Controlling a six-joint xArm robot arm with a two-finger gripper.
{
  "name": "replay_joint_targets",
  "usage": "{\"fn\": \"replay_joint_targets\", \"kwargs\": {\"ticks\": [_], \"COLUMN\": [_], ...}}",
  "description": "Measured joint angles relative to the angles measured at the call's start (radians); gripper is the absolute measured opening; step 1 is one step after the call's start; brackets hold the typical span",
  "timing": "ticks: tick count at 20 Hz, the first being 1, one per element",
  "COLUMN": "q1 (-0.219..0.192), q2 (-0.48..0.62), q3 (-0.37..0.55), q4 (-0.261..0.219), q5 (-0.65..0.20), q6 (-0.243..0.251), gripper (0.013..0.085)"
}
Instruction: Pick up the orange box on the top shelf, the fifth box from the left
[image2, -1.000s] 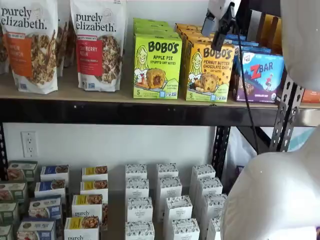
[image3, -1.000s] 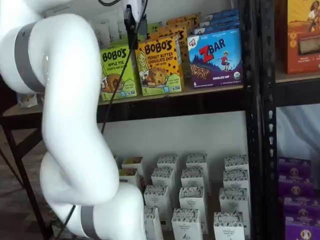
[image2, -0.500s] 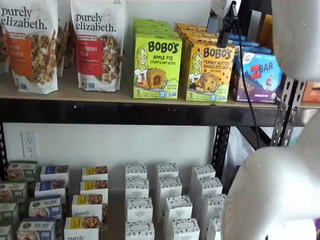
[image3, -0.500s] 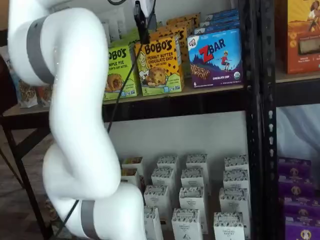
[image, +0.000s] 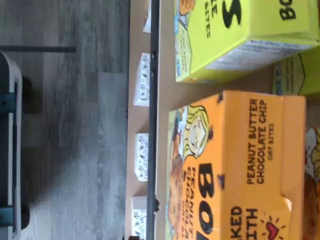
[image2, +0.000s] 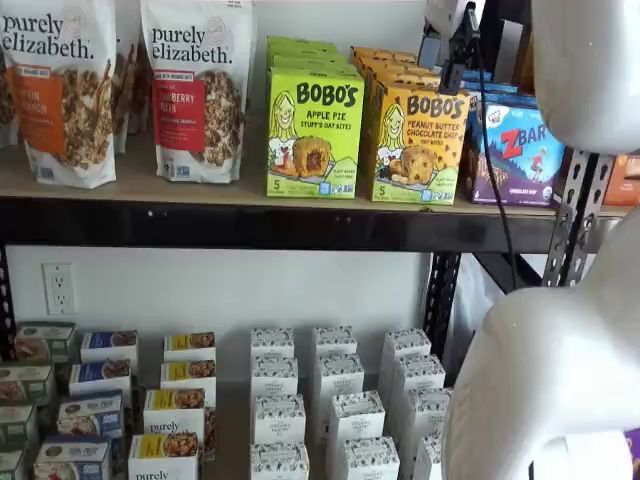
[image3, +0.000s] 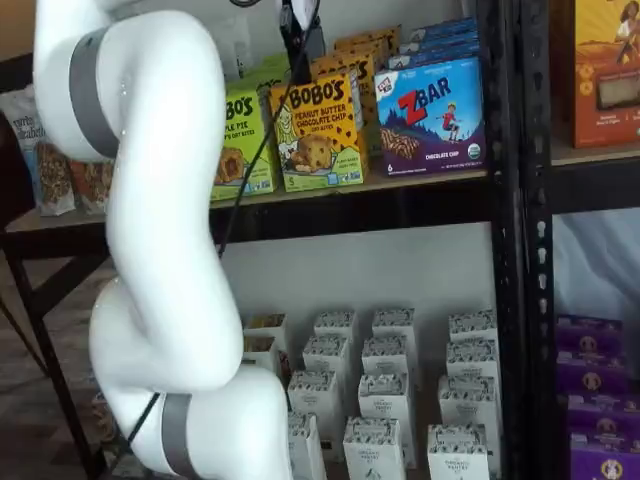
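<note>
Over the last second the pincer (image2: 452, 50) has slid right along the top shelf (image2: 250, 190), from above the middle of the orange box (image2: 418, 142) to above its right top corner, tucking further up toward the frame edge; in the other shelf view the black fingers (image3: 297, 35) have likewise moved from left of the box to over its top left edge. The big white arm link (image3: 160, 200) has swung right with it and now covers part of the lime-green Bobo's box (image3: 243, 145). Read: the approach is lining up on the right target, no contact yet, box not disturbed. The orange box stands upright at the front of the top shelf, between the lime-green box and the blue ZBar box (image2: 520, 150), touching or just beside both, with more orange boxes stacked behind it. Wrist view agrees: the orange box's top face (image: 250, 165) fills much of the frame with the lime-green box (image: 235, 35) next to it, so the camera sits over the box top. Fingers show only side-on in both shelf views, but I take the pincer as fully spread, nothing between the fingers. Arm pose: elbow high, forearm reaching up and in, pincer pointing down over the box row.
</note>
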Motion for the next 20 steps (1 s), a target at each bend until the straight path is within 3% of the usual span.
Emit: {"fn": "replay_joint_targets", "kwargs": {"ticks": [20], "q1": [0.009], "q2": [-0.022], "q3": [0.152], "q4": [-0.081], "q5": [-0.116], "q6": [-0.008], "gripper": [0.085]}}
